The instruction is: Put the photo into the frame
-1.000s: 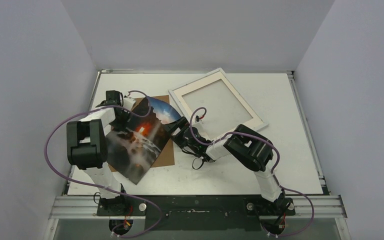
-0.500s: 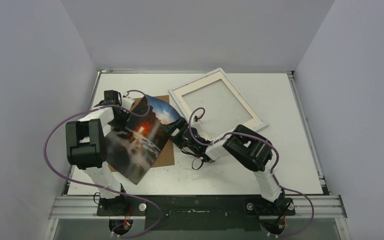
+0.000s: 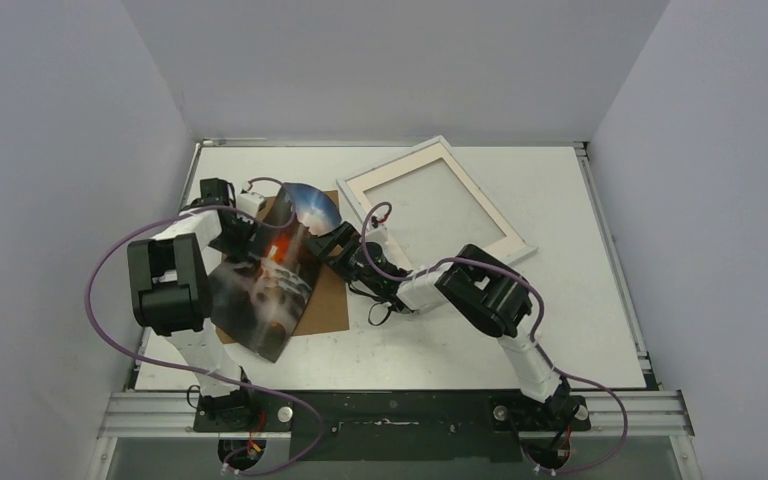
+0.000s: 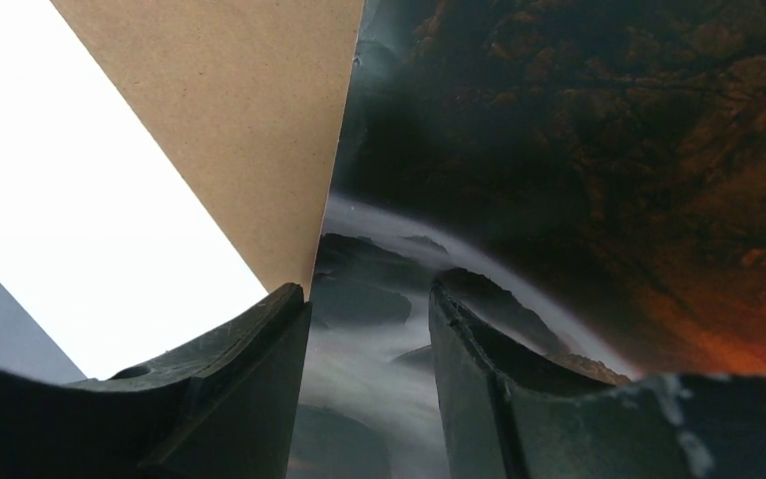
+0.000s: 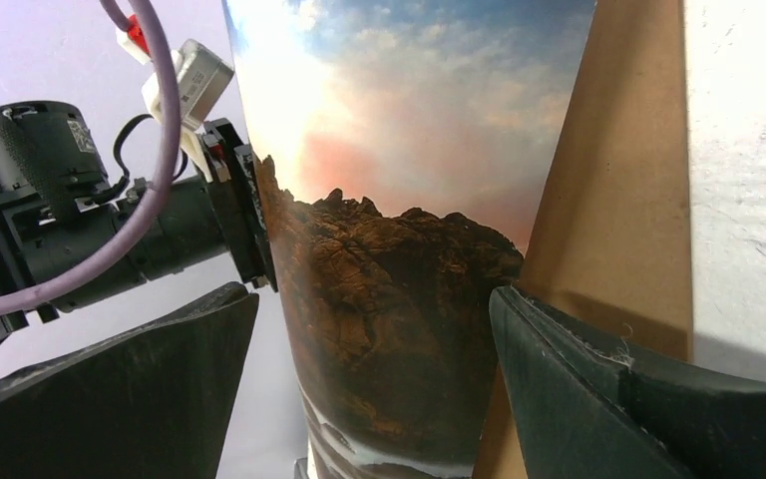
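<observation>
— Which way does the photo [image 3: 270, 280] run?
— Long axis from upper right to lower left, sky end at upper right. It is bowed and sits left of centre over one brown board [image 3: 325, 305]. One frame [image 3: 390, 162] lies at upper centre.
— The grippers?
— Left gripper [image 4: 369, 289] half-spread at its left edge. Right gripper [image 5: 374, 299] spread wide, at its right edge, just below the sky end.

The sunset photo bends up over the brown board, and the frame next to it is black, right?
No, the frame is white, not black; the top view shows it. The rest is right: the photo bends up over the brown board, with the frame beside it.
</observation>
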Robot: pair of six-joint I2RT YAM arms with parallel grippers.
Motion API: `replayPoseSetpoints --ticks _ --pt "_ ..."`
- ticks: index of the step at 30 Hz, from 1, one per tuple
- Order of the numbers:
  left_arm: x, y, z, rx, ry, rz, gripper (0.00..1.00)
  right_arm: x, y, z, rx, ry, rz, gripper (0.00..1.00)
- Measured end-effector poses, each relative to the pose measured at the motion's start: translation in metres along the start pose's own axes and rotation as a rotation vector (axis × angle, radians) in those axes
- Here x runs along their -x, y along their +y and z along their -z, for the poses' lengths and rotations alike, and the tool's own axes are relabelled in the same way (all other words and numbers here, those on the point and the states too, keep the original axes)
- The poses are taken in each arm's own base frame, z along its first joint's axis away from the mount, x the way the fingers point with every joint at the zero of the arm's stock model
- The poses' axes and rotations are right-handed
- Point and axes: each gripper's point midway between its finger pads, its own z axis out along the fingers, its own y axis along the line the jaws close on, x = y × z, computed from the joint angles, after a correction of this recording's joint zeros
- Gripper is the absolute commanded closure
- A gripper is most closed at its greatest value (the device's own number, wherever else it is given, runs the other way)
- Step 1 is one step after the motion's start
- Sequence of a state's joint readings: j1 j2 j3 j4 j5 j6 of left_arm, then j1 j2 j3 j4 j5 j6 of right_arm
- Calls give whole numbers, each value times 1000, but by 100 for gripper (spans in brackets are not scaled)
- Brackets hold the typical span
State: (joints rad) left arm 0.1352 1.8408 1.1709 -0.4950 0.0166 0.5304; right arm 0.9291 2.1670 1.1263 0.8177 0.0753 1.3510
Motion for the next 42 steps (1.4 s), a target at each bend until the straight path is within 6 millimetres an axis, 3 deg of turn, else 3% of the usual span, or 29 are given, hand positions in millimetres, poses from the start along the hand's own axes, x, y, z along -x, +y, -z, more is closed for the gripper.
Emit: replayPoseSetpoints --ticks 6,19,23,27,30,33,37,42 --pt "-1 0 -1 -46 -1 22 54 -11 -8 -11 41 25 -20 10" --pt "-3 2 -2 -202 7 137 55 -15 27 -14 271 87 -42 10" --pt "-4 3 -1 -239 2 168 56 -21 54 -18 336 125 4 10" --pt "-3 4 0 -275 -6 200 57 -31 95 -21 430 164 73 10" --pt "-3 6 1 -312 -10 241 57 -45 107 -16 465 198 91 10" --pt "-2 7 1 -347 -15 276 57 -55 100 -10 456 223 79 10" --pt "-2 8 2 -387 -24 325 57 -64 71 -5 390 247 59 10" --pt "-2 7 3 -405 -27 344 57 -59 54 -6 344 227 55 10"
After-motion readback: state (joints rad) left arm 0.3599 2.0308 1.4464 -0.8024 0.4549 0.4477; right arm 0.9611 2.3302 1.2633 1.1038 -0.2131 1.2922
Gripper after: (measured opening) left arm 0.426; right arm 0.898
